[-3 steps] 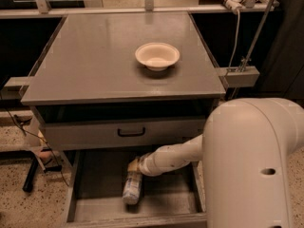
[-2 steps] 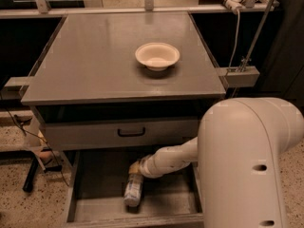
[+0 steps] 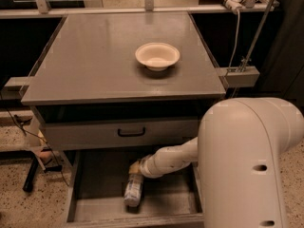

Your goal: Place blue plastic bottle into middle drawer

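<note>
The blue plastic bottle [image 3: 134,190] lies on the floor of the open middle drawer [image 3: 95,186], its long axis running front to back, a little left of the drawer's centre. My gripper [image 3: 138,168] reaches down into the drawer from the right and sits at the bottle's far end, right against it. The white forearm [image 3: 173,159] hides where the two meet. My large white arm housing [image 3: 244,165] fills the lower right.
A white paper bowl [image 3: 157,56] sits on the grey cabinet top [image 3: 95,61]. A grey drawer front with a black handle [image 3: 131,132] is just above the open tray. Low side walls [image 3: 72,194] bound the tray. A metal post with cables [image 3: 247,56] stands at the right.
The big arm housing has shifted slightly left. The gripper and the bottle stay in about the same place in the drawer.
</note>
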Available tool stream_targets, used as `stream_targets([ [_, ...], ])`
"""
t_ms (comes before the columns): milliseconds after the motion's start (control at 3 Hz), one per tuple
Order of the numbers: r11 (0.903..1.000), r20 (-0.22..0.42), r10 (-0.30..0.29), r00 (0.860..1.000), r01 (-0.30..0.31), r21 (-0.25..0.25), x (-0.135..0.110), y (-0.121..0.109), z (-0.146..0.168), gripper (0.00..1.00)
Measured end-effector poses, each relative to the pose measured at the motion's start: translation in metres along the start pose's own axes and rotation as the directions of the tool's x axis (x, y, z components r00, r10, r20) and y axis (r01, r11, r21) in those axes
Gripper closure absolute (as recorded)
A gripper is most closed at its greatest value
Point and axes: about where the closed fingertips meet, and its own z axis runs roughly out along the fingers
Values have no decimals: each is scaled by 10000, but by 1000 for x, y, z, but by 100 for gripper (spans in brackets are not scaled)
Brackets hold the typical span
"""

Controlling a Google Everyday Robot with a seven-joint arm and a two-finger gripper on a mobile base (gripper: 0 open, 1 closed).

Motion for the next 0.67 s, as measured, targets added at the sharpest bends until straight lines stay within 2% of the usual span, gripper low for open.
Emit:
stream_targets([
  [667,10000,-1,0,10000,0,0,0,0,0,10],
])
